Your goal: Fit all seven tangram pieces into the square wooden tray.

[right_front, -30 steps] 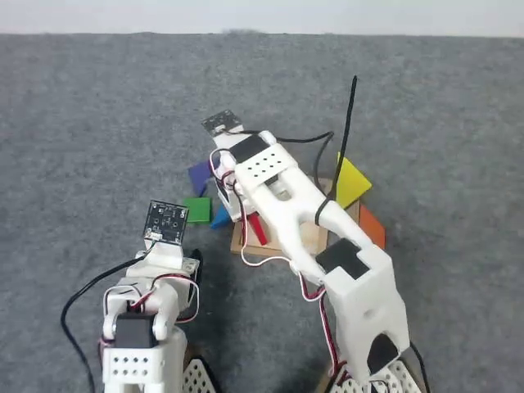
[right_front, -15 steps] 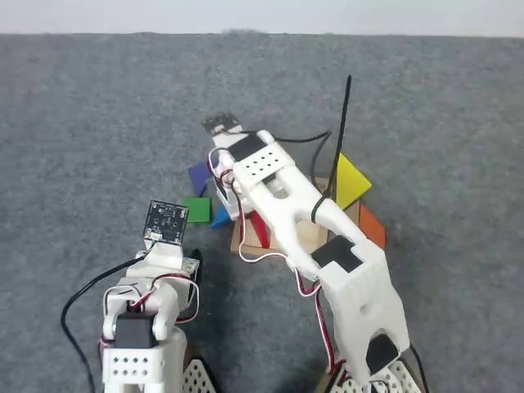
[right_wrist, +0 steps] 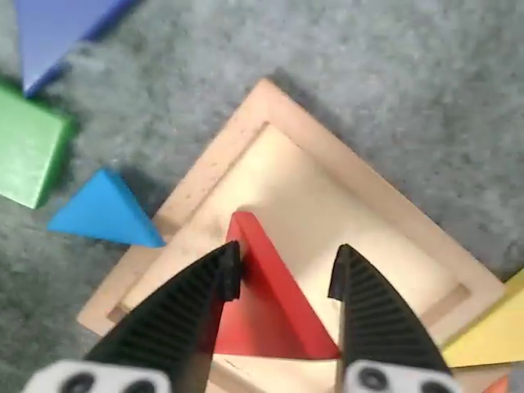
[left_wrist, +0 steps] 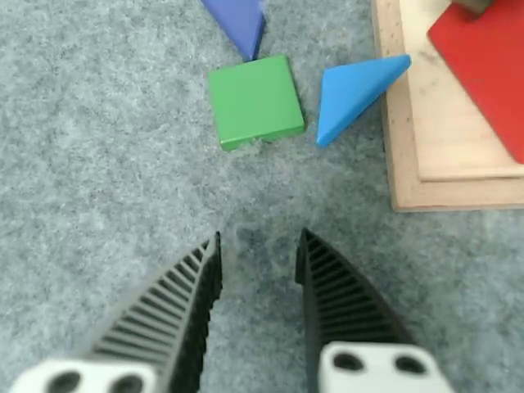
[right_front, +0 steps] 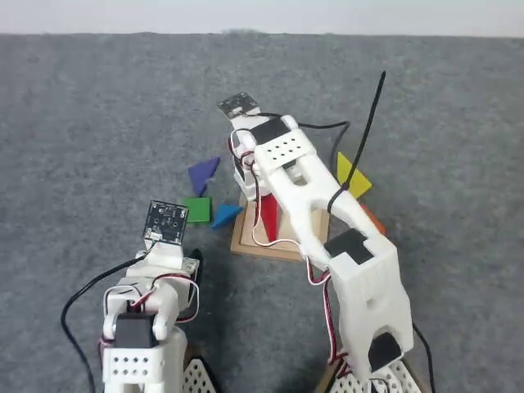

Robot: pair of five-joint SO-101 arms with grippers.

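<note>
The square wooden tray (right_front: 246, 241) (right_wrist: 205, 184) lies mid-table with a red triangle (right_front: 268, 214) (right_wrist: 274, 315) tilted up inside it. My right gripper (right_wrist: 286, 260) hangs open just above that triangle, holding nothing. On the carpet left of the tray lie a green square (right_front: 196, 210) (left_wrist: 254, 100), a light blue triangle (right_front: 224, 214) (left_wrist: 356, 86) and a dark blue triangle (right_front: 203, 173) (left_wrist: 237, 20). A yellow triangle (right_front: 350, 174) (right_wrist: 491, 327) and an orange piece (right_front: 372, 219) sit on the tray's right side. My left gripper (left_wrist: 258, 246) is open over bare carpet, nearer than the green square.
Grey carpet covers the whole table. The right arm (right_front: 286, 164) reaches over the tray and hides much of it in the high view. A black cable (right_front: 364, 131) loops above the yellow triangle. The left arm's base (right_front: 139, 344) stands at the front left.
The right arm has swung forward and to the right. The red triangle now lies further inside the tray. The left arm has not moved.
</note>
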